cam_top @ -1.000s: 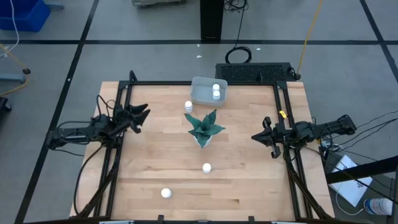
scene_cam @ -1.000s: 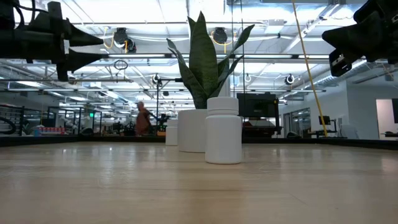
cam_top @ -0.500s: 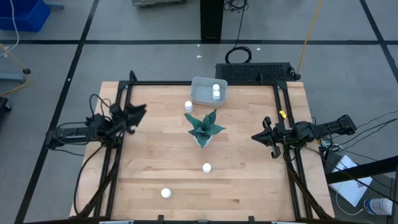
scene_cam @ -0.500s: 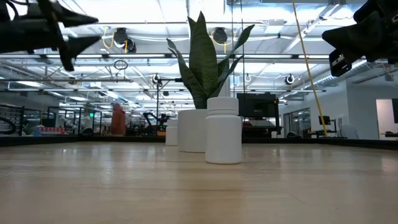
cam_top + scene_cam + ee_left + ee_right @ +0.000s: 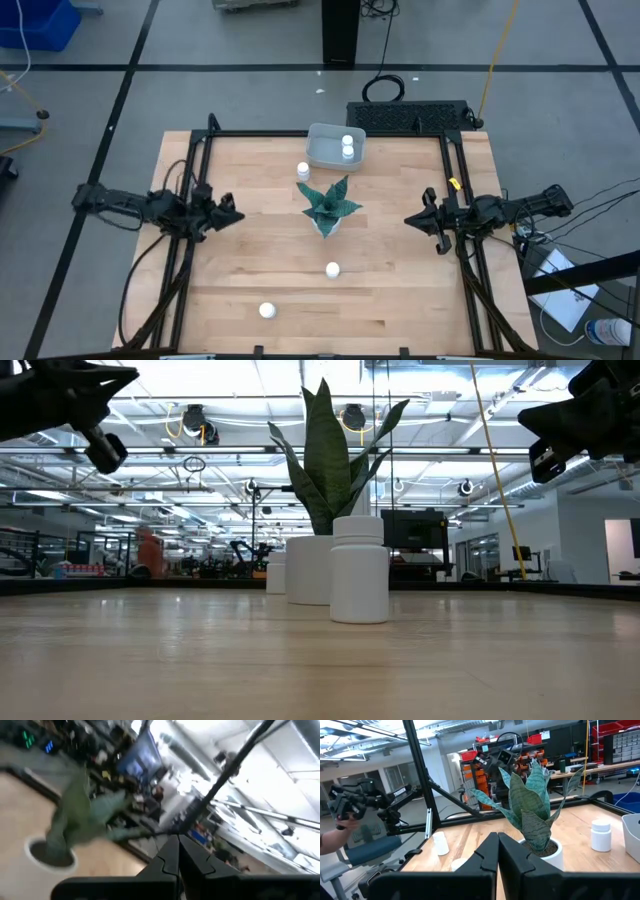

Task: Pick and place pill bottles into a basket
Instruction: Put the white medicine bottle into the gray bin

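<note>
Left tool (image 5: 233, 217) pressed together, empty, well short of three loose pill bottles (image 5: 332, 268); right tool (image 5: 412, 220) likewise, parked; basket (image 5: 322, 155) holding two.

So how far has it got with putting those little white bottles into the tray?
Two pill bottles already stand in the basket. Nothing is in hand: the left tool is shut and empty at the table's left side, and the right tool is shut and empty at the right. Three bottles are left on the table: one beside the basket, one in front of the plant, and one near the front edge.
</note>
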